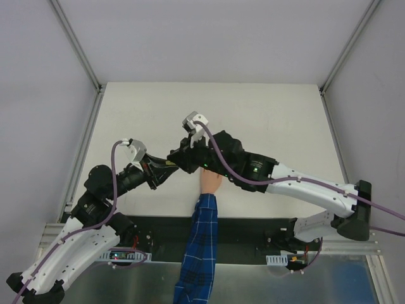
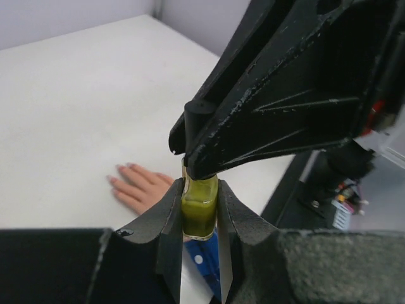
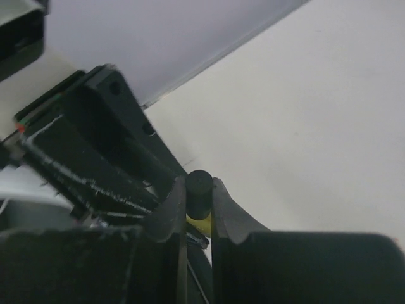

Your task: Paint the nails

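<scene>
Clamping | the polish bottle [image 2: 199, 214] is grasped by the left gripper [image 2: 199, 191]; its black cap [image 3: 199, 183] is pinched by the right gripper [image 3: 198, 191] | the nails [image 2: 120, 167] are seen on the mannequin hand [image 2: 144, 188]; the hand is laid flat on the desk [image 1: 253, 114], midway along its near edge

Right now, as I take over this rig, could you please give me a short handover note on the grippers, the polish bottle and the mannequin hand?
Left gripper: shut on the small yellow-green glass polish bottle, held upright off the table.
Right gripper: shut on the bottle's round black cap.
The peach-coloured mannequin hand with the blue plaid sleeve lies flat on the white table, below the bottle. Its tiny pale nails look bare.
Done: bottle lifted, cap gripped, cap apparently not off yet.
Left: open the bottle and paint every nail.
</scene>
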Controlling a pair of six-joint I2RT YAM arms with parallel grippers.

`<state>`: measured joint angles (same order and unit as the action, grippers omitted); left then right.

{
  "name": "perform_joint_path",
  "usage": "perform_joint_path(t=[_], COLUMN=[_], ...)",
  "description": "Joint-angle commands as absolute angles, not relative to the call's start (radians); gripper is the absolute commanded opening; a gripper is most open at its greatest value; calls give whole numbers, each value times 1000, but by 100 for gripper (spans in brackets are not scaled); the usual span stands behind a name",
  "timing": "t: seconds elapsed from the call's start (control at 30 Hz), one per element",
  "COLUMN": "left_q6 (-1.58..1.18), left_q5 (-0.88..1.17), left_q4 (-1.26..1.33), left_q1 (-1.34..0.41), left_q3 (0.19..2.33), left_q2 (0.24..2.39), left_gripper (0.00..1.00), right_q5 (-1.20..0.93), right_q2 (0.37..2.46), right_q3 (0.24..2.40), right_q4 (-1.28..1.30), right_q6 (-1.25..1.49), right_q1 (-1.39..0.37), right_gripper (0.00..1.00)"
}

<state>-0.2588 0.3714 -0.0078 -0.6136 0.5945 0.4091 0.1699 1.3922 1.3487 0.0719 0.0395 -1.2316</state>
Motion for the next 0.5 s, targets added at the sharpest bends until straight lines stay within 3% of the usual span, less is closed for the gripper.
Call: perform_joint_path(t=[0.0, 0.07, 0.17, 0.33, 0.47], left_q6=[-336, -376, -465, -447, -362], left_q5=[693, 805, 891, 891, 821], left_q4=[176, 245, 342, 281, 174], left_q1=[-620, -620, -618, -620, -620], left_q3=[595, 586, 583, 629, 660], left_q2=[339, 331, 345, 353, 345], left_gripper=[0, 0, 0, 0, 0], right_q5=[-459, -654, -745, -729, -571], right_q2=[1276, 1273, 1276, 1263, 1240], right_q3=[1197, 1203, 1207, 1206, 1204], right_q4=[-107, -103, -87, -74, -38], right_q6=[-83, -90, -91, -100, -94], right_q1=[-1171, -1149, -1144, -1144, -1144], right_gripper=[0, 0, 0, 0, 0])
